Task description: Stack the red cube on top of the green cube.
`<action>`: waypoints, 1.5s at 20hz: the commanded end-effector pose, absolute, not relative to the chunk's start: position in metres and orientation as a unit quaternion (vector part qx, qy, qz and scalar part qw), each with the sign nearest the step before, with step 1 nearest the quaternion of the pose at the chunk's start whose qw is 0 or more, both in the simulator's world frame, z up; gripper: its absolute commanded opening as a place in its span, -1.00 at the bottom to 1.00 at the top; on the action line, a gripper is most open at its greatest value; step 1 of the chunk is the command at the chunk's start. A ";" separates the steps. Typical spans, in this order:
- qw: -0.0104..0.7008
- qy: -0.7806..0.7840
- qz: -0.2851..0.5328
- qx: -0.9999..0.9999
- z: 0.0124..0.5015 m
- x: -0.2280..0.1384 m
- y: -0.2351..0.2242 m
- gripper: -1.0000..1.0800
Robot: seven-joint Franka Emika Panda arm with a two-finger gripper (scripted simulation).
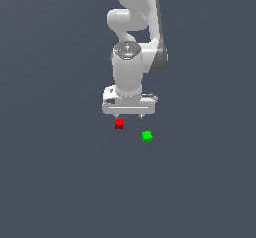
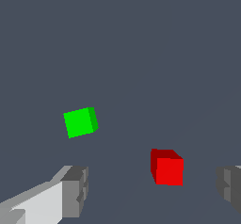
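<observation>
Exterior view shows a smooth, glossy white Franka arm [image 1: 132, 42] with rounded joint housings and a grey cap, reaching straight down over a flat, matte slate-grey floor [image 1: 50, 182] without any texture. At its end sits a boxy white gripper [image 1: 129, 116], its two short grey fingertips spread apart and holding nothing. The red cube [image 1: 118, 124], a plain sharp-edged block in uniform bright red, rests on the floor just below the fingertip on the exterior view's left, so close in this view that contact cannot be ruled out. The green cube [image 1: 147, 136], equally small and plain, lies on the floor a little nearer the camera and toward the exterior view's right, apart from the red cube and slightly rotated. In the wrist view, the gripper [image 2: 155, 190] shows blocky grey finger pads [image 2: 75, 190] with ridged faces, one on a white finger body, the other cut off at the frame edge. The red cube [image 2: 167, 167] lies between the two pads, touching neither, while the green cube [image 2: 81, 122] sits farther off on bare floor [image 2: 141, 39]. Nothing stands between the cubes.
</observation>
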State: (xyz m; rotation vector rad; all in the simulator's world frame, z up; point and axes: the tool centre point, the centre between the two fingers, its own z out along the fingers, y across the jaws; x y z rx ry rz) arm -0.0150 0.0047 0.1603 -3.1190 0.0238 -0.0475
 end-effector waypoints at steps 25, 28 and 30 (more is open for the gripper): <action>0.000 0.032 0.000 -0.999 0.065 -0.071 -0.047 0.92; 0.000 0.032 0.000 -0.999 0.056 -0.071 -0.047 0.92; 0.000 0.032 0.000 -0.999 0.046 -0.071 -0.047 0.92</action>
